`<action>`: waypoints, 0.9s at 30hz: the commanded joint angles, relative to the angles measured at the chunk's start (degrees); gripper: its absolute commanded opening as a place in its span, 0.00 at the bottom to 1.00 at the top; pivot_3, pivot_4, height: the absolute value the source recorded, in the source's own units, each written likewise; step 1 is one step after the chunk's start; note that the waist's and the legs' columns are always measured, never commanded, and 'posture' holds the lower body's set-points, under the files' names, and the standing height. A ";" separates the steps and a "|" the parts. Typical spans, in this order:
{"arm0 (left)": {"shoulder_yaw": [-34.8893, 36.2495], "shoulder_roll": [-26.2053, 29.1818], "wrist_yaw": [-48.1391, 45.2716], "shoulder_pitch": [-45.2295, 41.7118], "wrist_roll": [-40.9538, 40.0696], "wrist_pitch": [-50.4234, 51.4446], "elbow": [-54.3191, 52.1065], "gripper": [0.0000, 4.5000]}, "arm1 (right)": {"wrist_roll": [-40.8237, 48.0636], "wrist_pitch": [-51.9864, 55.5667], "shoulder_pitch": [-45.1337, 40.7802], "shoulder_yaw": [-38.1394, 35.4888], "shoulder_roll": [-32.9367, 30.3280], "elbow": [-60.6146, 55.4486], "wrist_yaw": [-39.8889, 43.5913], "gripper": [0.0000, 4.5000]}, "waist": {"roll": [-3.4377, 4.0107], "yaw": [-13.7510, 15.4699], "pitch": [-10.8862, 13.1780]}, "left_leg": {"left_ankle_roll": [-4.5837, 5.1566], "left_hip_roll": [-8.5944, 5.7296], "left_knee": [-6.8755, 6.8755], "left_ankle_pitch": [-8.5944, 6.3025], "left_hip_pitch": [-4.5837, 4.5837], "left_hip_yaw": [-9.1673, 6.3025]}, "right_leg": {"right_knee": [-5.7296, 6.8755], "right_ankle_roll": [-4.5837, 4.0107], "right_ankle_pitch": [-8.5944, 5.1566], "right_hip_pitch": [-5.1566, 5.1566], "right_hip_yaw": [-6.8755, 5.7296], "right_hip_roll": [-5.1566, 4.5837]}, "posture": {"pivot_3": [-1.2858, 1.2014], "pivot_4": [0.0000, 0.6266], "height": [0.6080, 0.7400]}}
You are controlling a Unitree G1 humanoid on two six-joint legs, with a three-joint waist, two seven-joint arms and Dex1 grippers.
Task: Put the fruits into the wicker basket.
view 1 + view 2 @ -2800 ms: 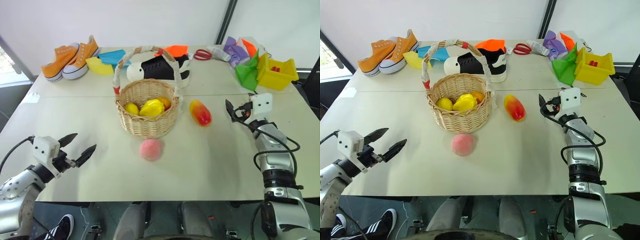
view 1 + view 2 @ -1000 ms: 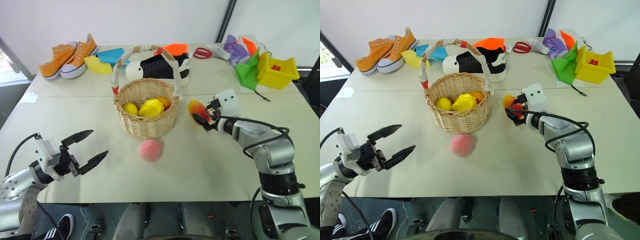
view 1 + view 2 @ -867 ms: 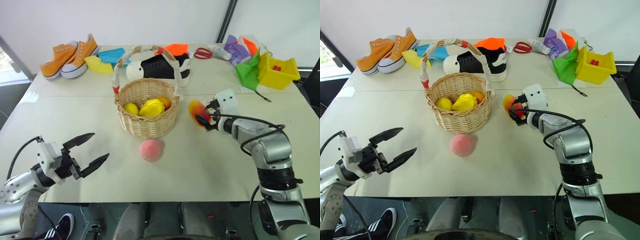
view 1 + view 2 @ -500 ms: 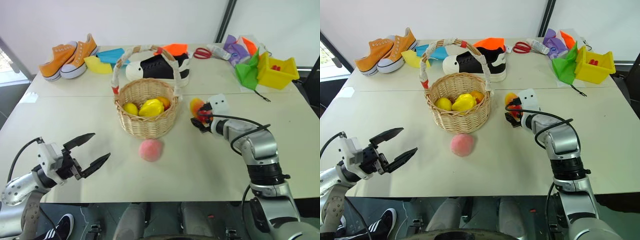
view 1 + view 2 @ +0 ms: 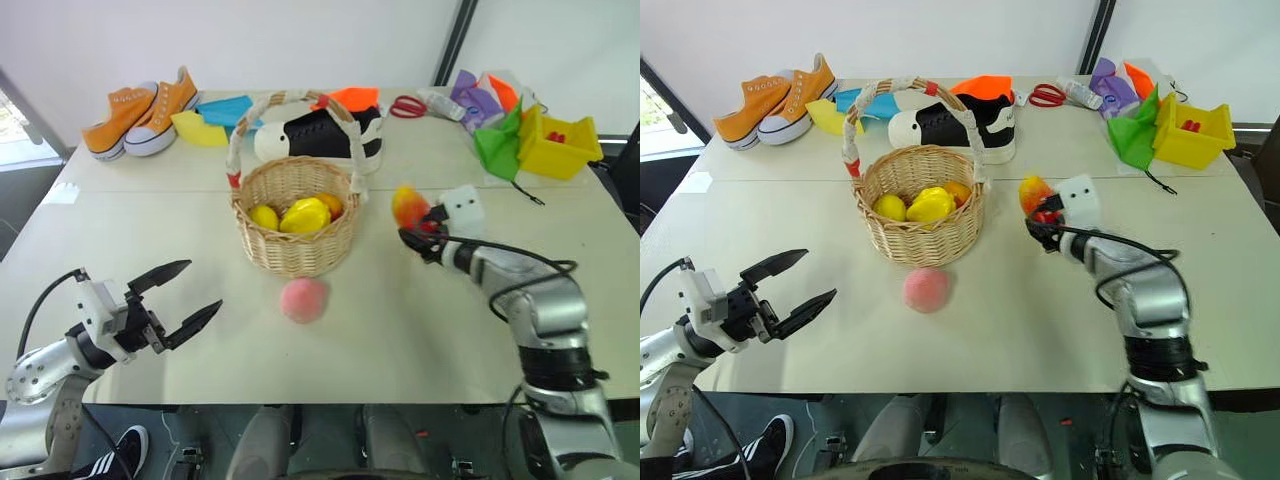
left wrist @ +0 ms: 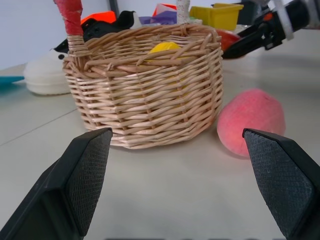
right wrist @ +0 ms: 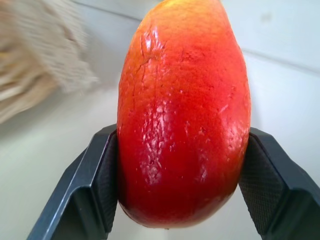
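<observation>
Glossy red-orange mango (image 7: 184,112) pinched across its middle by my right gripper (image 5: 1044,222).
Looks light, rigid, slippery, so I'd keep this mid-body grip; left gripper (image 5: 180,297) hangs spread, empty.

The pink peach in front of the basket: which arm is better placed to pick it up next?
Probably the left. The left gripper is open and holds nothing, facing the peach across bare table. The right gripper is shut on the mango, which must go into the wicker basket first.
</observation>
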 commanded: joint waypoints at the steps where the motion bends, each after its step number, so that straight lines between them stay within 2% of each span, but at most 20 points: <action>1: 2.04 -0.20 0.56 -1.00 -0.12 -2.28 1.82 1.00 | 10.84 0.75 6.43 -5.84 -7.42 -10.83 14.23 0.70 | 0.00 0.07 0.00 | 0.01 0.00 0.00 0.00 0.01 0.00 | -0.02 -0.02 -0.01 0.03 0.00 -0.01 | 0.52 0.24 1.00; 4: 2.24 -0.34 1.00 -2.06 0.11 -3.40 3.55 1.00 | 18.10 3.84 7.57 -6.90 -10.58 -15.65 18.21 0.70 | -0.01 -0.96 0.01 | 0.02 0.05 0.04 -0.01 0.08 0.00 | 0.03 -0.15 -0.09 0.09 0.00 0.01 | 0.52 0.24 1.00; 8: 1.73 -0.16 1.19 -4.66 0.01 -3.94 4.43 1.00 | 22.76 8.91 -2.15 -1.86 -5.12 -17.63 11.51 0.70 | -0.05 -1.91 0.01 | -0.09 0.28 0.15 -0.07 0.14 0.13 | 0.02 -0.30 -0.03 0.09 -0.11 -0.03 | 0.52 0.24 1.00; 13: 1.91 0.12 1.43 -6.09 -0.63 -3.55 5.12 1.00 | 19.74 8.36 -15.60 10.14 2.35 -12.90 8.80 0.70 | -0.08 -1.90 0.00 | 0.00 0.28 0.14 -0.01 -0.02 0.13 | -0.03 -0.29 -0.02 -0.14 -0.19 -0.06 | 0.52 0.24 1.00; 16: 1.42 -0.48 1.77 -5.90 -0.01 -4.27 5.31 1.00 | 12.80 4.36 -22.84 17.16 5.91 -4.69 7.26 0.70 | -0.09 -1.81 -0.01 | 0.01 0.27 0.12 -0.01 -0.01 0.14 | 0.02 -0.26 0.01 -0.38 -0.19 -0.06 | 0.52 0.24 1.00; 22: 0.65 -0.84 2.42 -5.42 -0.04 -3.79 4.09 1.00 | 5.38 -0.09 -31.09 22.57 12.93 6.64 4.80 0.70 | -0.09 -1.79 -0.01 | -0.01 0.22 0.11 -0.01 0.00 0.15 | 0.12 -0.11 0.11 -0.44 -0.18 -0.07 | 0.52 0.24 1.00; 27: -0.01 -1.88 3.36 -3.92 0.24 -3.91 2.65 1.00 | 2.91 -2.07 -33.16 21.76 18.72 10.95 1.74 0.70 | -0.09 -1.86 -0.01 | -0.02 0.18 0.06 -0.01 0.01 0.14 | 0.18 -0.06 0.14 -0.48 -0.16 -0.08 | 0.52 0.24 1.00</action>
